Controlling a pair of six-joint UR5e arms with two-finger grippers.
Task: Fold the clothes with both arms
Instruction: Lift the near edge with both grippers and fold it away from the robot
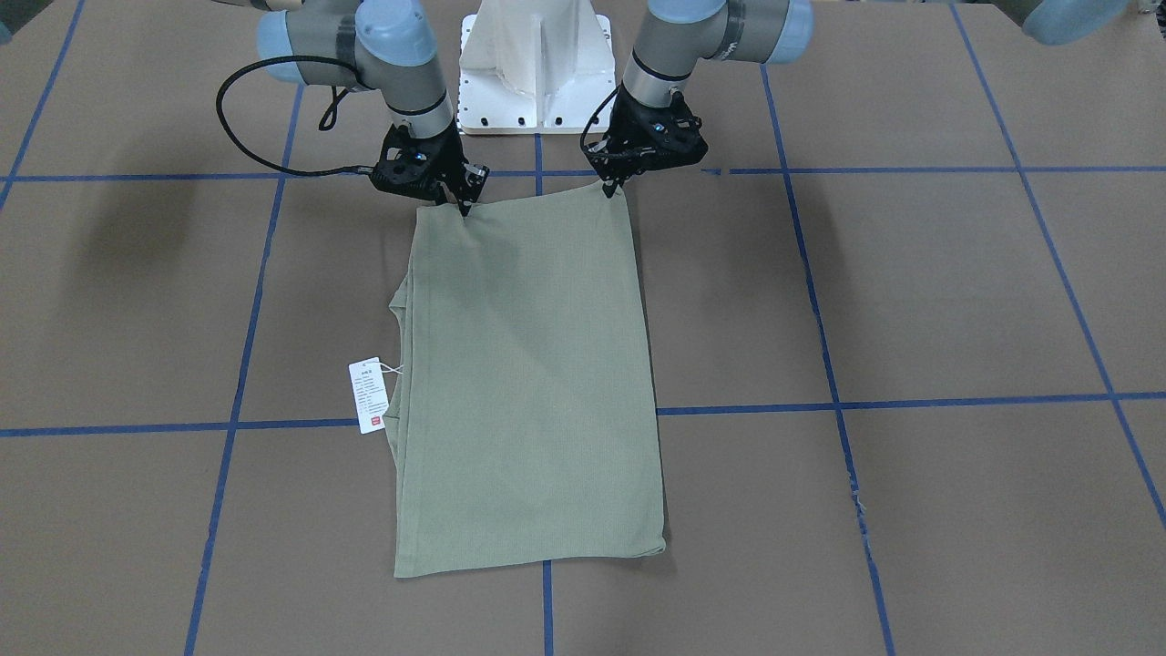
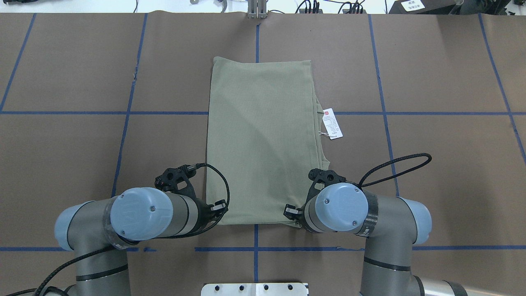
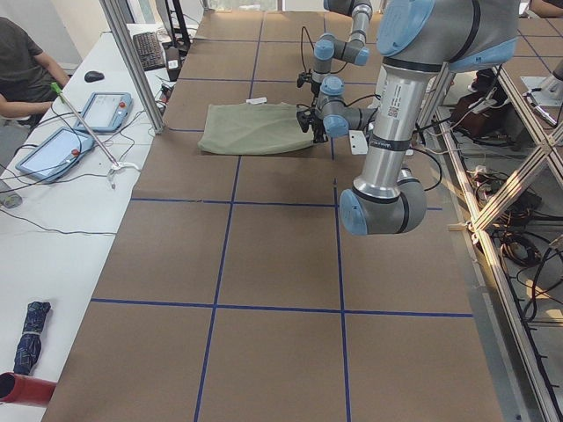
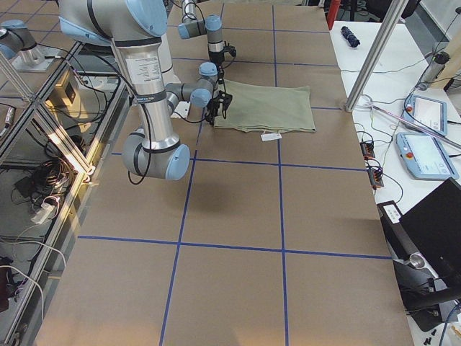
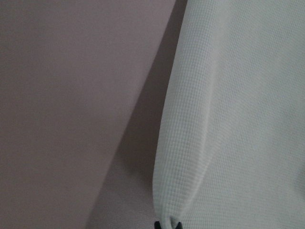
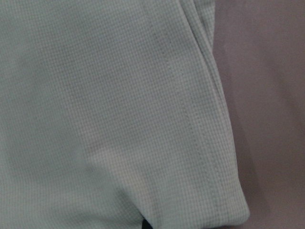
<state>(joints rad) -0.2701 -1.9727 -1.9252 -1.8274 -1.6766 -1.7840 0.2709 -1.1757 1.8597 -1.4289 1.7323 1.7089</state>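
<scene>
The left gripper (image 1: 612,189) is pinching tight and the right gripper (image 1: 465,204) is still closing, each on a robot-side corner of the folded olive-green shirt (image 1: 533,392), which is lying lengthwise away from them on the table (image 1: 911,292).

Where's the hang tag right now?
Overhead view: the hang tag lies just off the shirt's right edge, farther out than the right gripper.

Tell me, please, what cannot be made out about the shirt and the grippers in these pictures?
The shirt: neckline and sleeves folded under its top layer in every view.
The hang tag: print too small in the front-facing view.
The left gripper and right gripper: fingertips hidden beneath the left arm and right arm in the overhead view, cut off by the bottom edge in the wrist views.
</scene>
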